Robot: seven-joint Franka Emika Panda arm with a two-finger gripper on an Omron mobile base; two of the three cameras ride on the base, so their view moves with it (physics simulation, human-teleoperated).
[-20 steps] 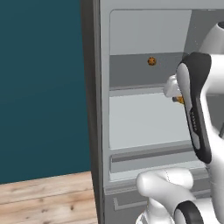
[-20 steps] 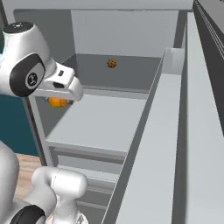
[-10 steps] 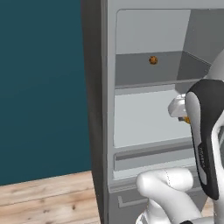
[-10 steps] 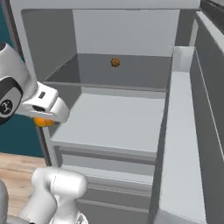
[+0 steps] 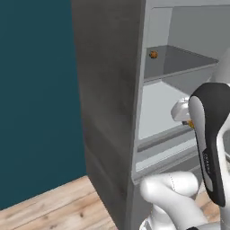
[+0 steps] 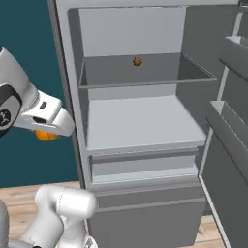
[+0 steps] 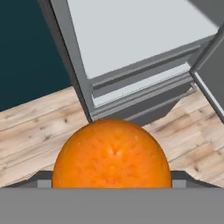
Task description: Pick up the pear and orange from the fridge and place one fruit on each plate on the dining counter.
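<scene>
Hand view, one orange [image 7: 111, 155], hand [image 6: 48, 131] gripping

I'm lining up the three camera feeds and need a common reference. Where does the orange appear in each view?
Left base view: the orange is a thin sliver at right, peeking beside the arm's dark link.
Right base view: the orange sits at far left, under the pincer, outside the fridge.
Hand view: the orange is at bottom centre.
Shared landmark: the fridge's pale lower shelf.

pincer [image 6: 48, 133] with orange [image 7: 112, 154] drawn back out of fridge [image 6: 145, 121], now left of its front
</scene>
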